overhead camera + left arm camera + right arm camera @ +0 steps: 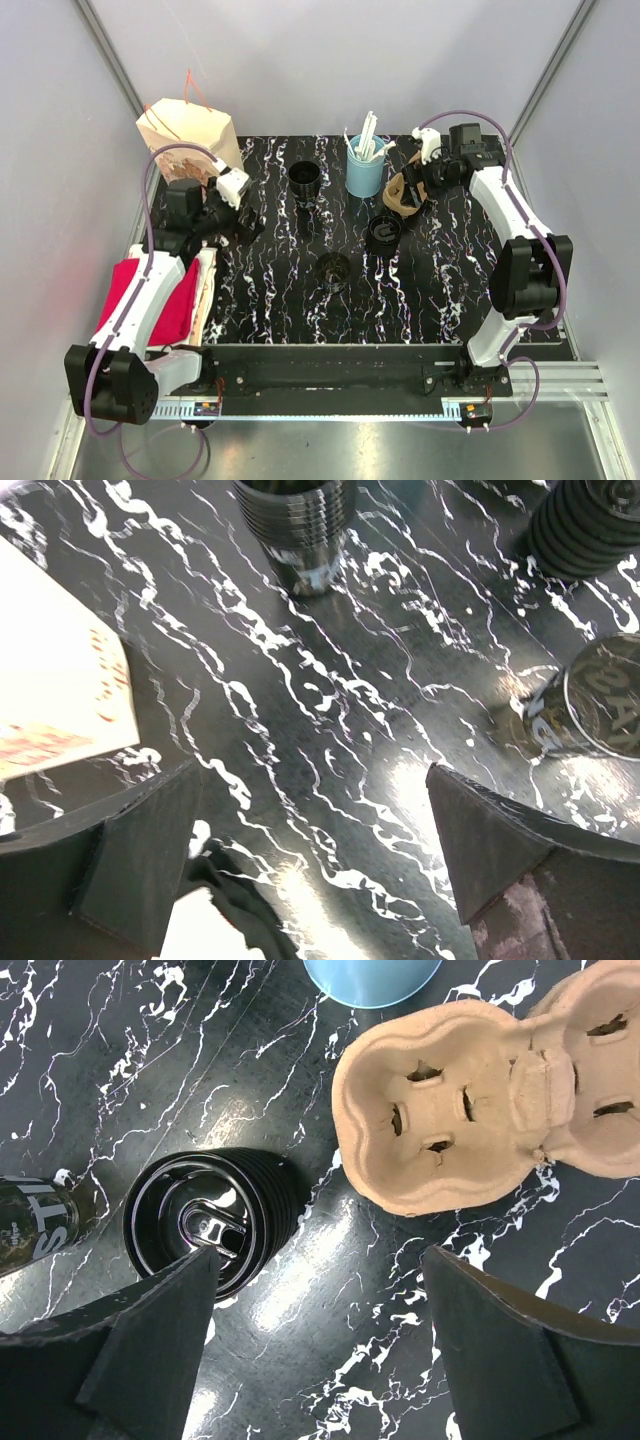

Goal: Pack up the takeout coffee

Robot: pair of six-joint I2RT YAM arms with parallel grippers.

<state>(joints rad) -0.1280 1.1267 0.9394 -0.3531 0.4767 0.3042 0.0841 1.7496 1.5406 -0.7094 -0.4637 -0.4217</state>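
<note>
Our right pincer (315, 1260) fills the foreground, its fingers apart and empty. It hangs over the tabletop (330, 1360), between the takeout coffee (205, 1225) and the pulp carrier (450, 1130). The coffee stands upright with its lid on, just beside the carrier's empty wells, likely its first stop. Our left pincer (312, 775) is also spread wide near the paper bag (185, 135), probably to steady it.

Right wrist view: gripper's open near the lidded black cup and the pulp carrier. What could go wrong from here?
The ribbed black disposable cup with the glossy black lid sits off-centre, partly under one jaw of the open right gripper; closing now might clip and tip it. The brown moulded-pulp cup carrier lies close by, so a sideways correction could shove it.
</note>
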